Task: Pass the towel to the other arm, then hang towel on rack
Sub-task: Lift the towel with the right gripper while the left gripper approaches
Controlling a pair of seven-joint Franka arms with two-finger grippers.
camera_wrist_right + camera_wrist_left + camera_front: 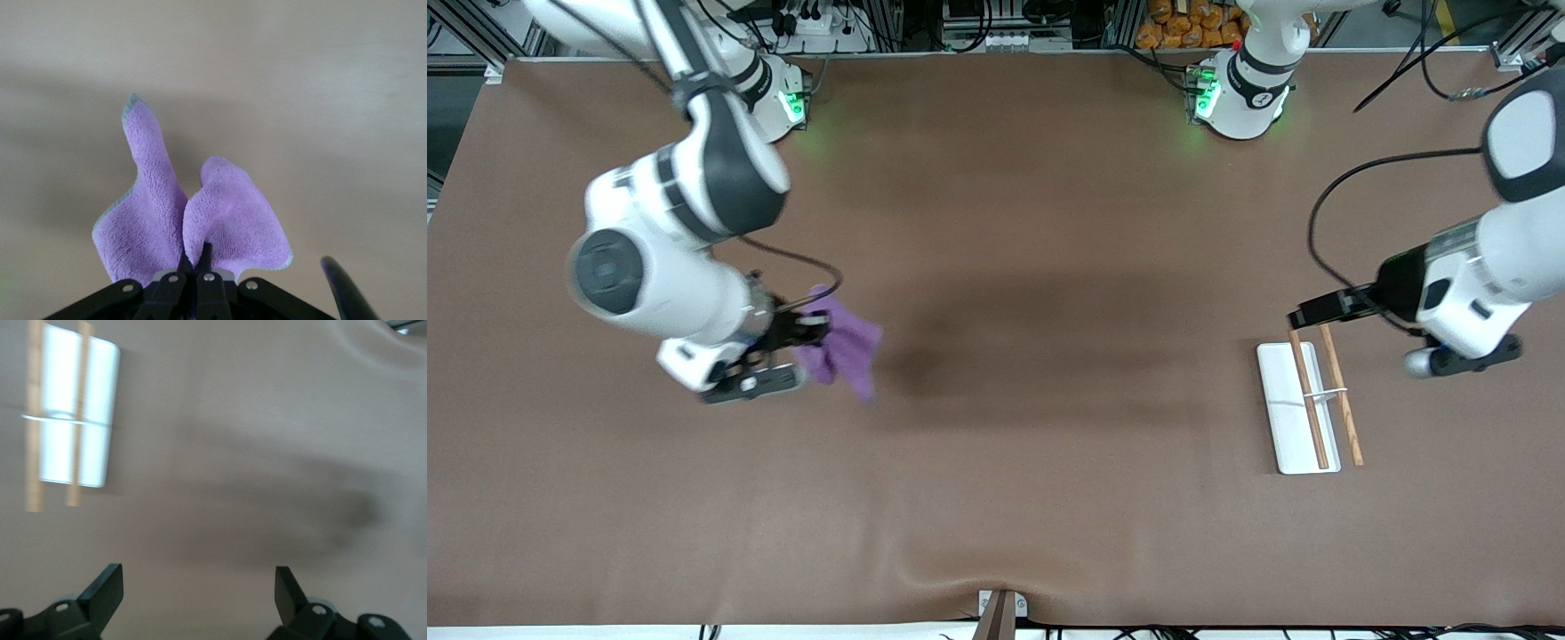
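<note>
The right gripper [807, 336] pinches the purple towel [843, 351] by a bunched fold, lifted over the table's right-arm end. The left gripper [1303, 316] hovers wide open over the rack [1294, 427]. The slim pinch risks the loose cloth slipping or the receiving fingers [107, 590] catching only an edge during handover.

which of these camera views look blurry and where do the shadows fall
Front view: the towel in the right gripper is motion-smeared, a broad soft shadow darkening the table beside it. Left wrist view: blurred beyond the gripper's fingers, the rack glaring white. Right wrist view: the towel is sharp.
</note>
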